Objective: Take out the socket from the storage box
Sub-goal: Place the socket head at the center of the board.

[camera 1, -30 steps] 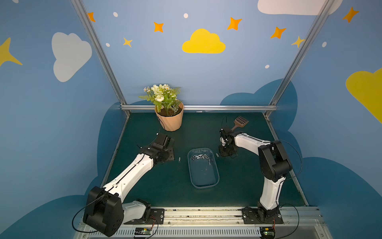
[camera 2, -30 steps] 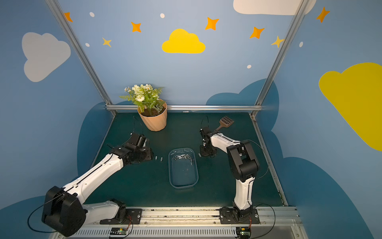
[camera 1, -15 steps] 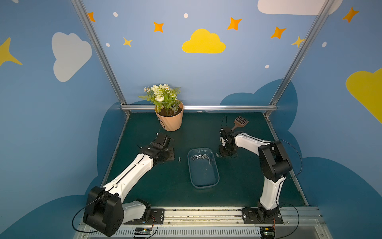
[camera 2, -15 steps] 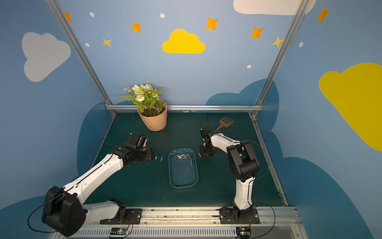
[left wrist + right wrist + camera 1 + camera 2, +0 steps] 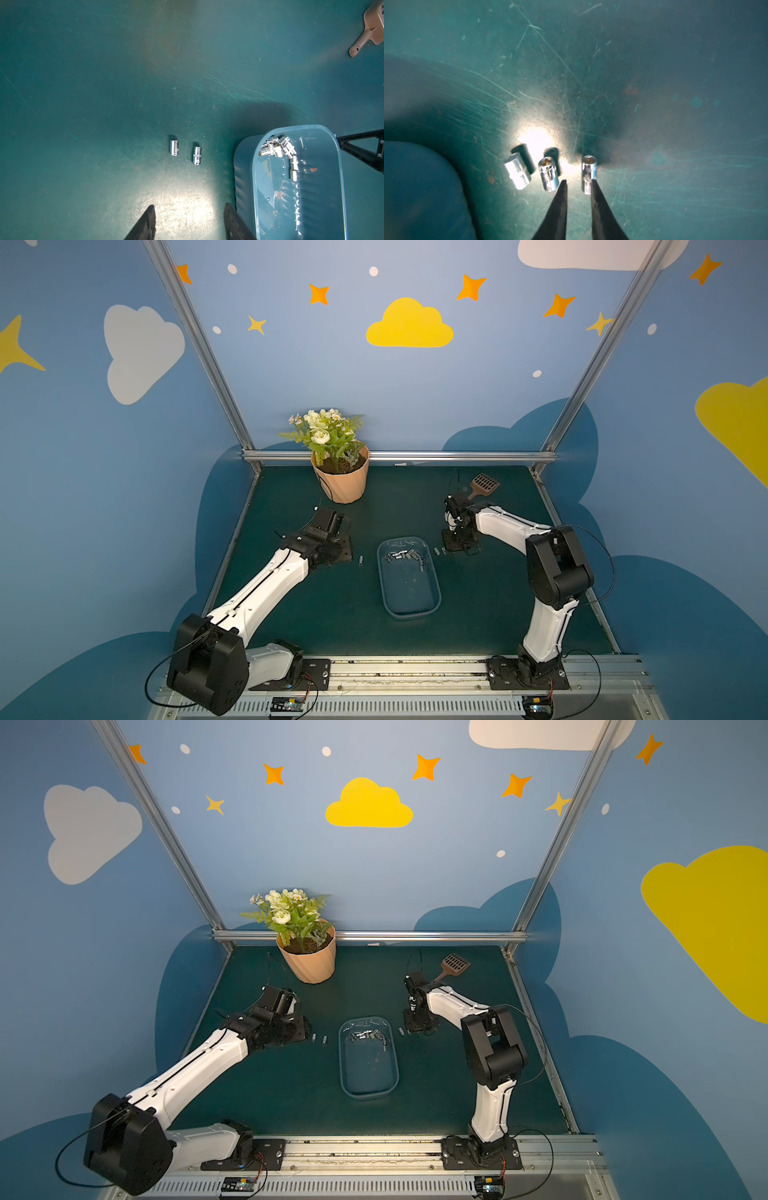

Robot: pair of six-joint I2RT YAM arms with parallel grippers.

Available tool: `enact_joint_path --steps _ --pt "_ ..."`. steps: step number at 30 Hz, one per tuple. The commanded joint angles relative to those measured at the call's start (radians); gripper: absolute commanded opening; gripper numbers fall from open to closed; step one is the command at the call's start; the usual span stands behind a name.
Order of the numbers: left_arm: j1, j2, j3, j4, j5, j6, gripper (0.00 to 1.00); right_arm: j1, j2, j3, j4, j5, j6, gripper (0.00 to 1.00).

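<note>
You see the translucent blue storage box (image 5: 409, 597) flat at mid-mat, chrome sockets (image 5: 402, 556) heaped at its far end; two loose sockets (image 5: 174, 148) lie outside on its left, three more sockets (image 5: 548, 173) on its right.

Glare on the mat (image 5: 537, 137); blurred corner, probably the storage box (image 5: 415, 187).

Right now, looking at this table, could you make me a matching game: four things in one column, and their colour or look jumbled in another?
Things:
1 flowerpot
2 storage box
3 scoop
4 right gripper

Looks:
A bluish, see-through, sockets inside
B black, jaws slightly apart
C peach, ribbed
D brown, slotted

Pairs: 1-C, 2-A, 3-D, 4-B.
</note>
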Motion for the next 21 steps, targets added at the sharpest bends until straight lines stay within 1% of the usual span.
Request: enact_joint_path --steps 1,13,21 --pt "0.003 -0.016 -0.013 -0.001 0.016 0.016 0.54 -0.004 -0.051 0.031 -0.037 0.007 -0.007 0.23" --pt "0.003 -0.024 -0.012 -0.001 0.027 0.016 0.54 -0.006 -0.062 0.036 -0.044 0.003 -0.009 0.23" --pt "-0.008 -0.022 0.007 0.005 0.063 0.014 0.54 -0.006 -0.102 0.033 -0.056 0.003 -0.007 0.23"
